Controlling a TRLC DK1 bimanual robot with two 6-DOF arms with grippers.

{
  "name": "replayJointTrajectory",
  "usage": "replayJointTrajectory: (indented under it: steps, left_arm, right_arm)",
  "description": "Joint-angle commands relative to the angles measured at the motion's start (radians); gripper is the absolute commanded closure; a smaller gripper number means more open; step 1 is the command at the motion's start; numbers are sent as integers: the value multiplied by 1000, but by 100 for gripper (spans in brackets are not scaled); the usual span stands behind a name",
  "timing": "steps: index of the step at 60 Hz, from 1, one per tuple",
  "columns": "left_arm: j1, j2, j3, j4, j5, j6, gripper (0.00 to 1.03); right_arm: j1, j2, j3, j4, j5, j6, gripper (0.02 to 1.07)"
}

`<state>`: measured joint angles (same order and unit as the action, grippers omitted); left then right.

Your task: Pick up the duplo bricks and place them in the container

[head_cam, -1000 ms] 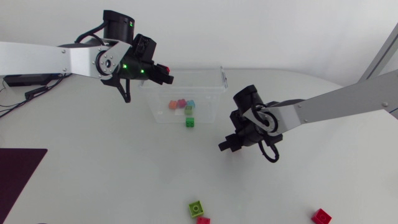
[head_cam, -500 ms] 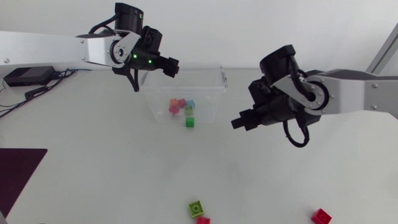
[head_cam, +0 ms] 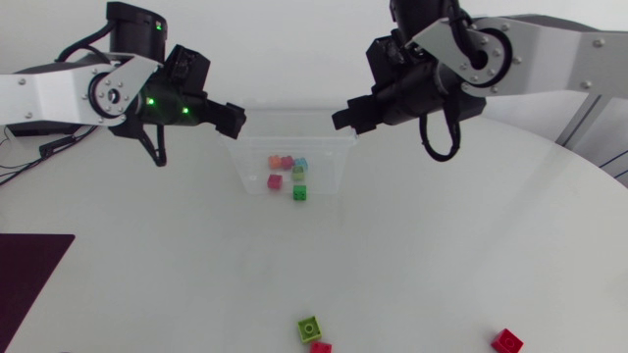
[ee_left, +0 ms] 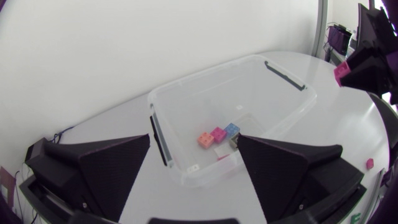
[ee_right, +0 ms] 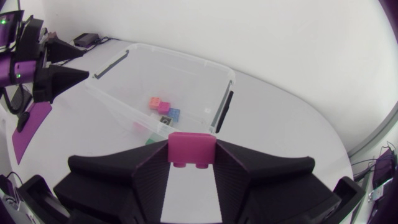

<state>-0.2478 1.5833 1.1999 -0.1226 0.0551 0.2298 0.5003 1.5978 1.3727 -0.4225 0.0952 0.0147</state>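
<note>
Black wedge fingers of the left gripper (head_cam: 235,118) stand wide apart with nothing between them, just outside the left wall of the clear container (head_cam: 332,162); hold that arm there so that it stays out of the drop path. Several bricks (head_cam: 287,172) already lie on the container floor. At the container's far right corner, the right gripper (head_cam: 345,116) is closed on a magenta brick (ee_right: 191,149), pinched from both sides. To complete the step well, carry the brick inward until it is fully past the rim, lower it towards the floor, and only then part the fingers, so that it cannot bounce off the wall. Three bricks remain on the table: a green brick (head_cam: 310,327) with a small pink brick (head_cam: 321,347) touching it near the front edge, and a red brick (head_cam: 506,340) well to their right. Compared with one second ago, the right gripper has risen from low over the table beside the container to its far corner, the left gripper has drawn back leftward off the rim, and the loose bricks have not shifted.
</note>
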Motion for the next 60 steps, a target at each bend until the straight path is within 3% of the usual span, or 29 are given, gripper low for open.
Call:
replayJointTrajectory:
  steps: [1, 12, 32, 35, 41, 43, 48, 60]
  left_arm:
    - [15, -57, -88, -11, 15, 34, 4]
    - [42, -164, -200, -6, 26, 52, 4]
    - [67, -348, -375, 11, 26, 62, 4]
    - [67, -371, -398, 9, 26, 66, 4]
    - [74, -425, -444, 3, 26, 74, 4]
    - [81, -444, -461, 1, 26, 75, 4]
    - [91, -487, -500, 0, 28, 95, 4]
    - [177, -548, -551, -11, 78, 123, 4]
  right_arm:
    - [17, 73, 42, 4, 9, -10, 78]
    - [24, 162, 100, 77, 15, -19, 78]
    - [38, 353, 289, 93, 26, -33, 77]
    - [38, 386, 305, 103, 29, -36, 69]
    - [35, 441, 332, 139, 32, -50, 28]
    - [34, 456, 339, 149, 37, -50, 19]
    - [34, 464, 336, 191, 61, -53, 14]
    - [64, 318, 170, 364, 164, -53, 14]
